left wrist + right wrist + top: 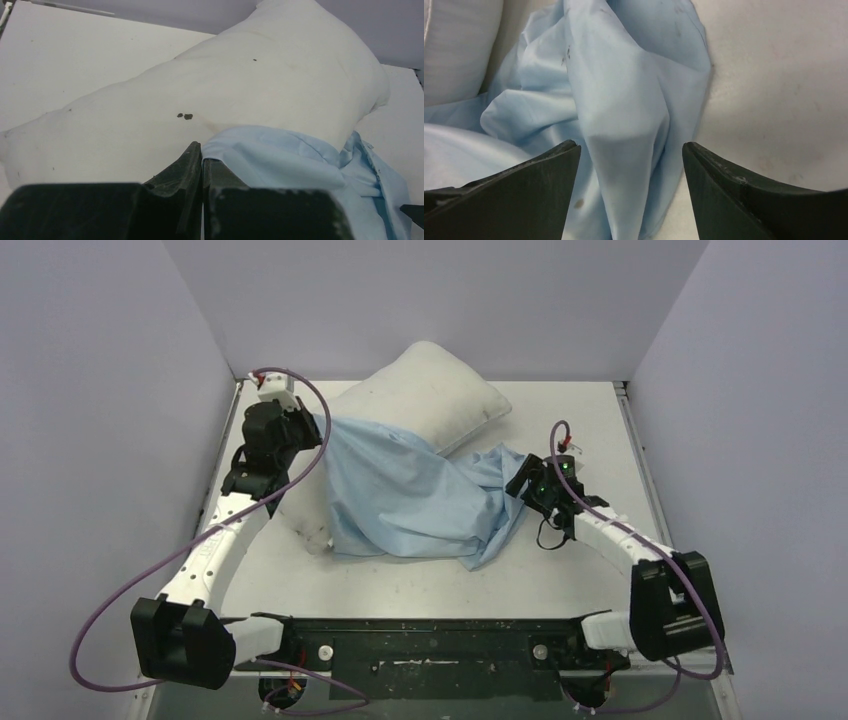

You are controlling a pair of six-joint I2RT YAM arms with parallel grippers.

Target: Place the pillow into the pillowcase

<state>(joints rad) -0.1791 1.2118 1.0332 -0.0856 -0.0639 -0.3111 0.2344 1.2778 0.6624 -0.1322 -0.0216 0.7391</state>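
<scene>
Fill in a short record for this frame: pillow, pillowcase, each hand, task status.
pillow: lies diagonally on the table, both ends bare
pillowcase: draped across the pillow's middle, bunched toward the right
left hand: shut on the pillowcase's edge, beside the pillow
right hand: open, straddling a pillowcase fold
task status: pillow not yet inside the pillowcase

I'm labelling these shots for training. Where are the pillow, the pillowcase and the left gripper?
pillow [430, 390]: top view, bare far end.
pillowcase [400, 495]: top view, middle of the blue cloth.
left gripper [201, 155]: left wrist view, between its shut fingertips.
</scene>
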